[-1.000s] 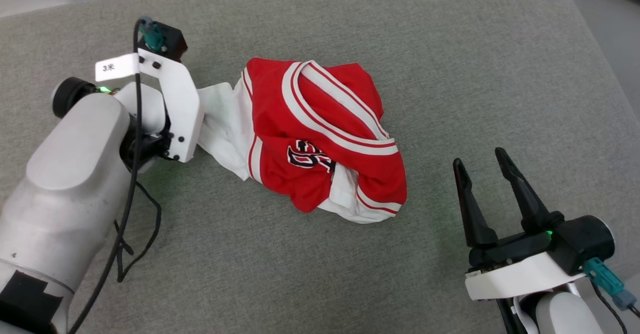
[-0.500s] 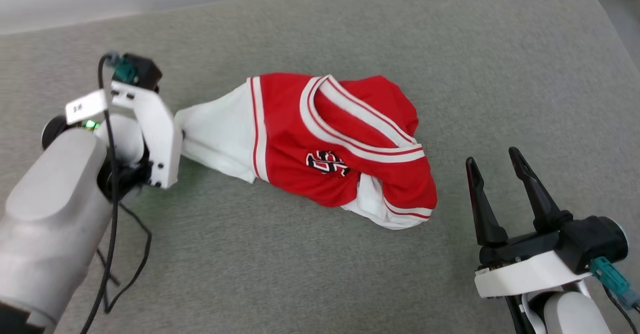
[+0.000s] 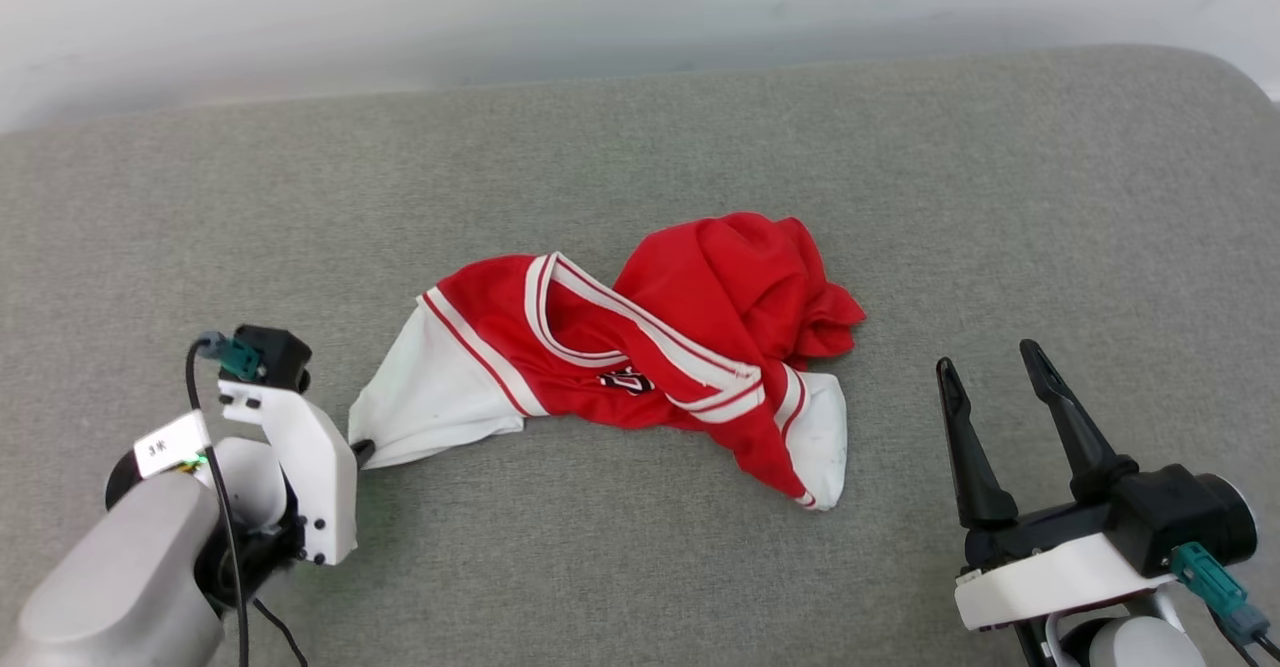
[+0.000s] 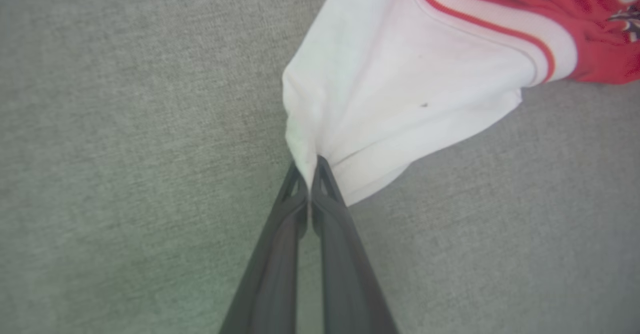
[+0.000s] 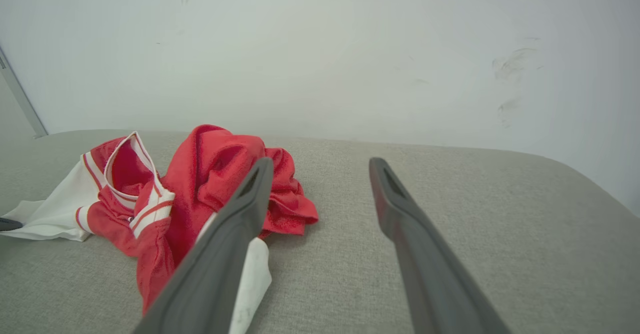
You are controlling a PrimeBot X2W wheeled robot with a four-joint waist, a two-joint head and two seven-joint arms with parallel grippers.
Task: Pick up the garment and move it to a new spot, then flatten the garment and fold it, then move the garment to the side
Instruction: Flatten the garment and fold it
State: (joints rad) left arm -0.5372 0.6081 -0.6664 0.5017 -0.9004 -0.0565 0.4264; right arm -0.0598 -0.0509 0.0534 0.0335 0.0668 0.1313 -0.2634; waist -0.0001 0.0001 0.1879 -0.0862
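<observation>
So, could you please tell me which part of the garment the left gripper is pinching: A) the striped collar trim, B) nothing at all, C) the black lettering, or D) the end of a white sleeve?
D: in the left wrist view the left gripper is shut on the bunched end of the white sleeve of the garment.

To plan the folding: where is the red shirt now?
In the head view the shirt lies crumpled in the middle of the grey cushion; the left gripper pinches its white sleeve, the open right gripper stands apart at its right.
</observation>
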